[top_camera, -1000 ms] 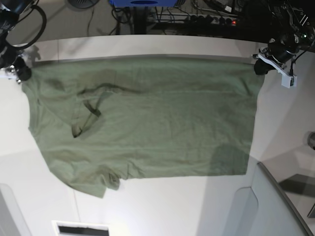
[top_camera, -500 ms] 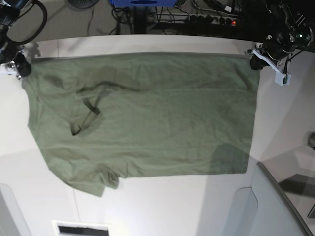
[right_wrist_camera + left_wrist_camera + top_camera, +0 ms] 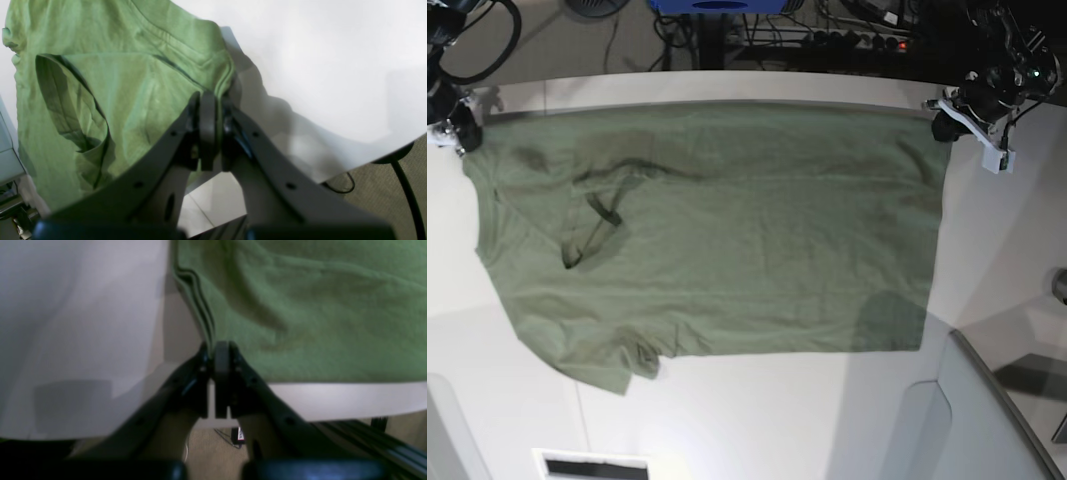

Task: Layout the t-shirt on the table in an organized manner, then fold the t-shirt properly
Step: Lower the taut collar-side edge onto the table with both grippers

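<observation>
you will find no readable text, label, brand, number or sign anywhere here: the t-shirt (image 3: 717, 230) and the counter (image 3: 757, 420) it lies on are blank.

A big white smooth table (image 3: 727, 420) with a rounded far edge holds a soft olive-green t-shirt with short sleeves (image 3: 717, 240). The shirt lies spread out flat over most of the table top, its long top edge running just beside the far edge of the table. The round neck hole sits on the left side in the base view, a bit folded and wrinkled. One sleeve lies bunched near the front left. A grey see-through panel (image 3: 987, 420) rests at the front right corner of the table, close to the shirt's corner
</observation>
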Tool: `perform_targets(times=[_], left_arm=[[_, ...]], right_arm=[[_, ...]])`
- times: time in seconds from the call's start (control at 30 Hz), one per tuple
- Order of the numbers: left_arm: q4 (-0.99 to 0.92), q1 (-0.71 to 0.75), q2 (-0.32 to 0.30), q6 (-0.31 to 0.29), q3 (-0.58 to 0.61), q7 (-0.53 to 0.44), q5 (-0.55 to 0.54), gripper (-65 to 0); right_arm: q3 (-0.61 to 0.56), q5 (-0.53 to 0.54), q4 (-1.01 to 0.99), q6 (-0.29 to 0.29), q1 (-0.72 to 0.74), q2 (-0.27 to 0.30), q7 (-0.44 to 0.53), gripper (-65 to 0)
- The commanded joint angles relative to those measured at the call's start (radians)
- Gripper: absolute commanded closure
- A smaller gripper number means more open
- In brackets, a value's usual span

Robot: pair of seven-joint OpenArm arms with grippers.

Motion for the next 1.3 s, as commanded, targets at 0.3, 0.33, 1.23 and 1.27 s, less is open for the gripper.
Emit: perform_targets(times=[0.3, 0.33, 1.23, 1.27], left_arm=[[0.016, 0.031, -0.012, -0.006, -0.006, -0.013, -0.008, 0.0], [0.016, 0.031, -0.012, -0.006, -0.008, -0.013, -0.008, 0.0], [0.015, 0.052, -0.012, -0.006, -0.006, -0.088, -0.007, 0.0], [0.015, 0.052, -0.012, -0.006, -0.006, -0.088, -0.007, 0.0]], right_arm=[[0.071, 0.014, 0.013, 0.005, -0.008, 0.032, 0.015, -0.8], [0.066, 0.014, 0.013, 0.005, -0.016, 0.032, 0.015, -0.8], [0.068, 0.015, 0.015, 0.005, -0.048, 0.026, 0.015, -0.8], [0.068, 0.015, 0.015, 0.005, -0.048, 0.026, 0.015, -1.2]])
